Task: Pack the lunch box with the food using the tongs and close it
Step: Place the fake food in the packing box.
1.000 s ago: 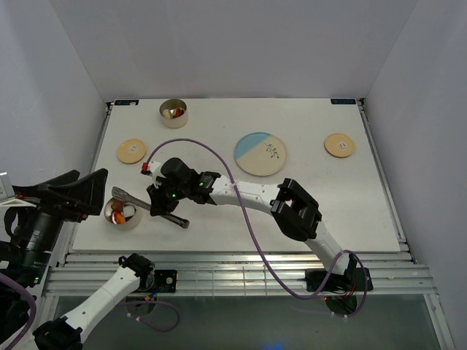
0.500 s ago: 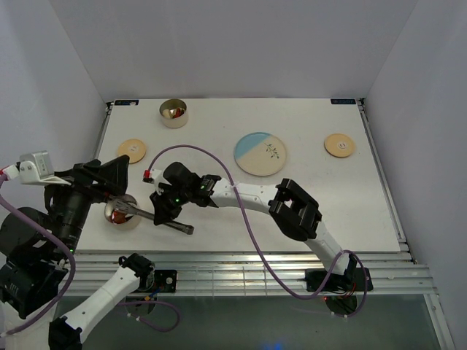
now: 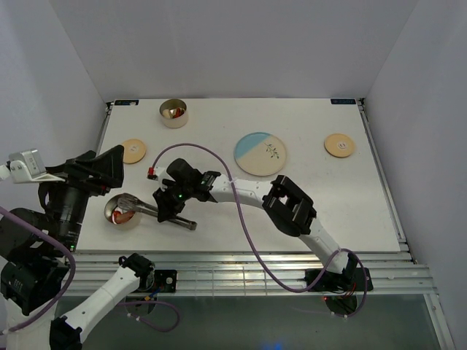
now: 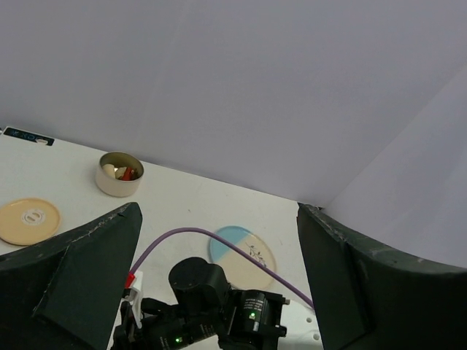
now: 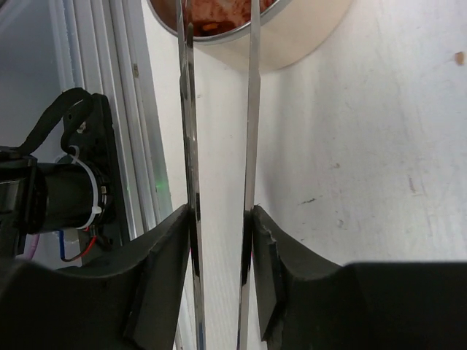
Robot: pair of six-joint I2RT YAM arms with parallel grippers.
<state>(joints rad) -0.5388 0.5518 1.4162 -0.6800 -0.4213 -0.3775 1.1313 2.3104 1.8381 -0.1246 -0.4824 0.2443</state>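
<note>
My right gripper [image 3: 171, 206] is shut on the silver tongs [image 3: 149, 210] low over the table's front left. In the right wrist view both thin arms of the tongs [image 5: 250, 131] run between the fingers [image 5: 164, 262], spread apart, with their tips over the near steel tin [image 5: 292, 36]. That tin [image 3: 117, 211] of the lunch box holds red-brown food [image 5: 219, 16]. The second tin [image 3: 174, 113] stands at the back left with food [image 4: 122, 172] inside. Two wooden lids [image 3: 132, 151] [image 3: 339, 144] lie flat on the table. My left gripper [image 3: 91, 173] hangs raised at the left, open and empty [image 4: 219, 219].
A cream-and-blue plate [image 3: 260, 153] lies at mid table behind the right arm. A purple cable [image 3: 208, 149] loops over the right arm. The metal rail [image 5: 139, 109] at the table's near edge runs close beside the tongs.
The tongs' arms have spread wider as the right gripper eased its squeeze. The left gripper has moved a little toward the table's back and to the right.
</note>
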